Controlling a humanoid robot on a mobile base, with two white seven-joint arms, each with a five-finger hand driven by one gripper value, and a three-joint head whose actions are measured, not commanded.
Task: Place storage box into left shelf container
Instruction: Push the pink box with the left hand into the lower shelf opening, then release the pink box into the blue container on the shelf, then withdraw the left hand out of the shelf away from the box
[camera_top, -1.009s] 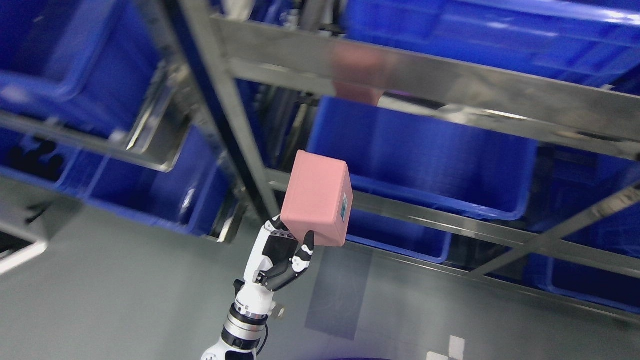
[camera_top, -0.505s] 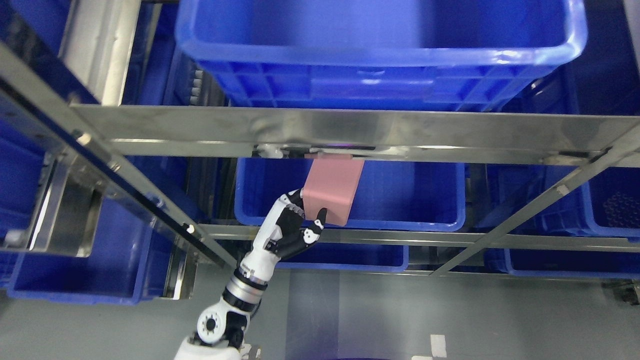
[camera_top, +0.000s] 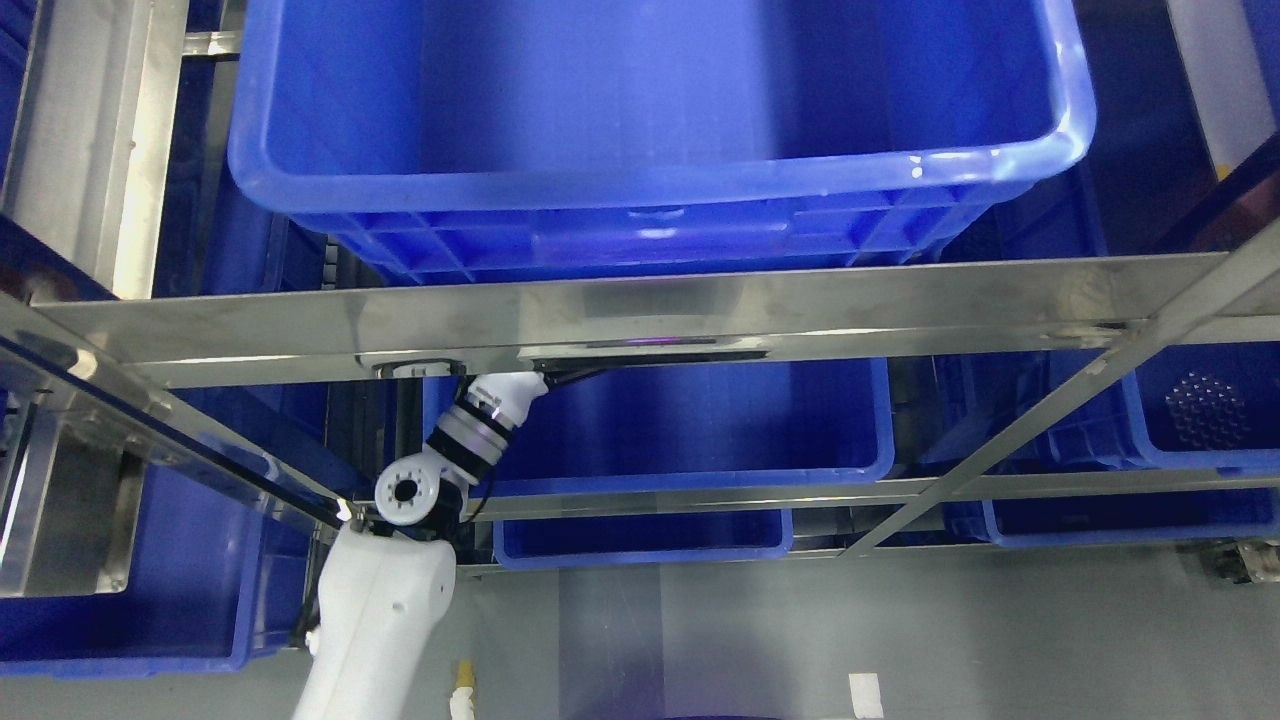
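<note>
**Reaching Under the Rail, Hand and Box Hidden**

Reaching up from seven o'clock, the white left robot arm (camera_top: 400, 560) passes its wrist under the brushed steel shelf rail (camera_top: 640, 325). The pink storage box is hidden, and the hand's grip cannot be told. Behind lies a blue plastic middle-shelf bin (camera_top: 720, 425); at twelve o'clock, a large blue plastic upper bin (camera_top: 650, 190).

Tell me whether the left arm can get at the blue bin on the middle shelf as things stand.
Probably yes. The left arm already reaches up into the gap above the middle blue bin, its wrist passing behind the steel shelf rail. The rail hides its robot hand, so contact is unconfirmed.
</note>
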